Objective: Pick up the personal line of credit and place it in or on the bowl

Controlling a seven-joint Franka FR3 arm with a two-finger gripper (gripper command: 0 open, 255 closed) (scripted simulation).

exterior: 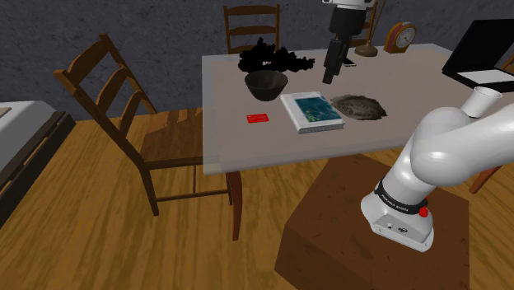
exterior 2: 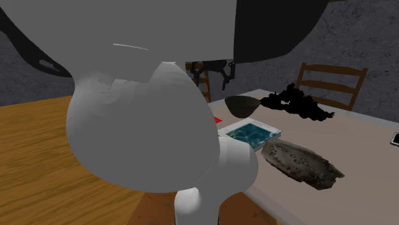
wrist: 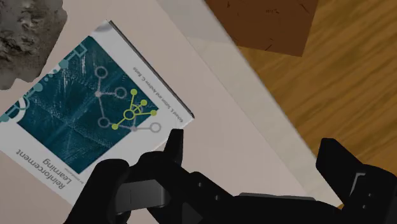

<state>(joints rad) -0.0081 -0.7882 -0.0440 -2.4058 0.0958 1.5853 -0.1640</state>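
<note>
Hovering with pincer (exterior: 332, 74) spread and empty above the book (exterior: 313, 111) on the surface (exterior: 231, 144), apart from the red card (exterior: 259, 118) near the bowl (exterior: 266, 82).

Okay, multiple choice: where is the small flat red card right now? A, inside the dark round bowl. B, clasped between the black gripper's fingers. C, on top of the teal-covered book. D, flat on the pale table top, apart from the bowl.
D: in the shoulder view the small flat red card lies on the pale grey table top, apart from the dark round bowl and beside the teal-covered book.
</note>
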